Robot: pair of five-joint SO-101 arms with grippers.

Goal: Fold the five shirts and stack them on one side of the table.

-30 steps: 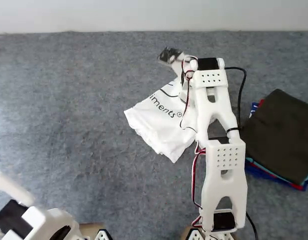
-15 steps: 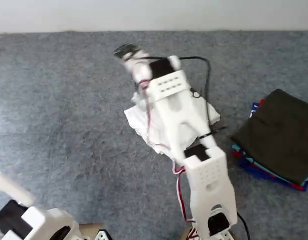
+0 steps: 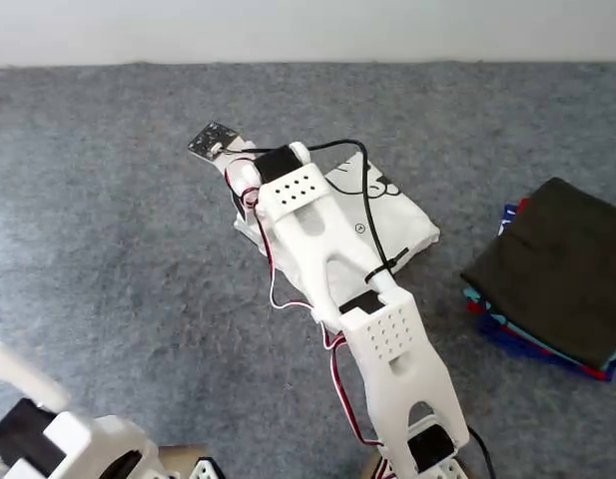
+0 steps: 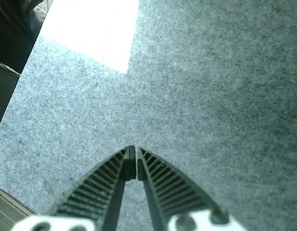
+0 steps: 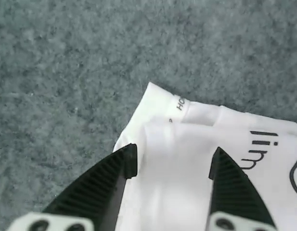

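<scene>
My right claw is partly open over a corner of the white shirt, mid-counter. Left claw is pinched closed on nothing. The folded stack sits off to the right.

The folded white cloth shirt carries large black lettering across its front, cut off at the edge of the right wrist view. A line of tiny black print sits on its white hem band, too small to make out.
</scene>
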